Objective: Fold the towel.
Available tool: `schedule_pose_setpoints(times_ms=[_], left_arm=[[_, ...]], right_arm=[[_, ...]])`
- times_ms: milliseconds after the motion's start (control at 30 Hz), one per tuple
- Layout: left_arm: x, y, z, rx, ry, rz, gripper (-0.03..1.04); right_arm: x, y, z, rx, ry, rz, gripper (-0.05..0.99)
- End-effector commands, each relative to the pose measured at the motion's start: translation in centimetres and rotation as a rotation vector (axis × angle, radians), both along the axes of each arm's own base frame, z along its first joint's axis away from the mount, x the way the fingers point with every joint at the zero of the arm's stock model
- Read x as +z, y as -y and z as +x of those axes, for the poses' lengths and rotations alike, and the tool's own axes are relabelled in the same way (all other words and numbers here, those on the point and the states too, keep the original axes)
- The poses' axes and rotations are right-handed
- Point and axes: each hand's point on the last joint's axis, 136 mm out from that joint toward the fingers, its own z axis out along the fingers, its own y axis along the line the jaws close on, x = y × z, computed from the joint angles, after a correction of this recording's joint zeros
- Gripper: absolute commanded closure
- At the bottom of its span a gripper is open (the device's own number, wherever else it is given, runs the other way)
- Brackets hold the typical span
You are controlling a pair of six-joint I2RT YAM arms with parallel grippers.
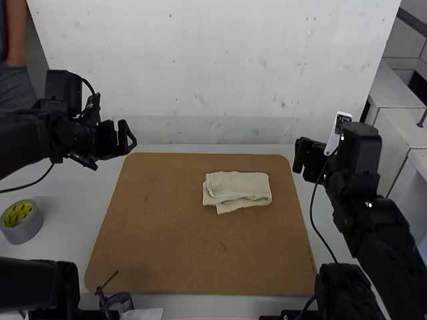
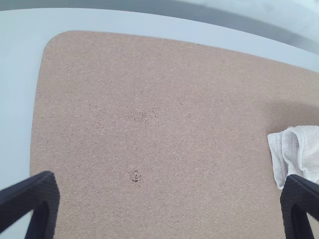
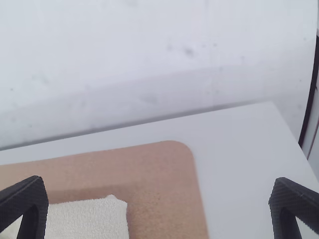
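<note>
Cream and folded, the towel (image 1: 237, 188) is lying on the board (image 1: 167, 233), left of the nearer, right pincer (image 1: 301, 157), long axis running crosswise; the left pincer (image 1: 129, 138) is hanging farther off, both gaping empty.

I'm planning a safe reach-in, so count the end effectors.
2: the left end effector, open, near the far left corner of the brown board; the right end effector, open, near its far right corner.
</note>
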Motion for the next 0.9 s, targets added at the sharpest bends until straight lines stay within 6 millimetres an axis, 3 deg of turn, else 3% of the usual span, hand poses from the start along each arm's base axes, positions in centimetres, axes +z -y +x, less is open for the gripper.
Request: schedule_pose_setpoints(times_ms=[0,533,867], left_arm=[[1.5,0.7,-0.4,-0.016,0.056,-0.02,0.0],[3.7,-0.1,-3.6,0.014,0.257,-0.006,0.01],[4.7,0.6,-7.9,-0.022,0.562,-0.021,0.01]], right_arm=[[0.1,-0.4,-0.8,0.03,0.057,-0.009,-0.03],[1.1,-0.2,-2.8,0.025,0.202,-0.007,-0.03],[1.0,-0.2,-2.8,0.029,0.193,-0.007,-0.03]])
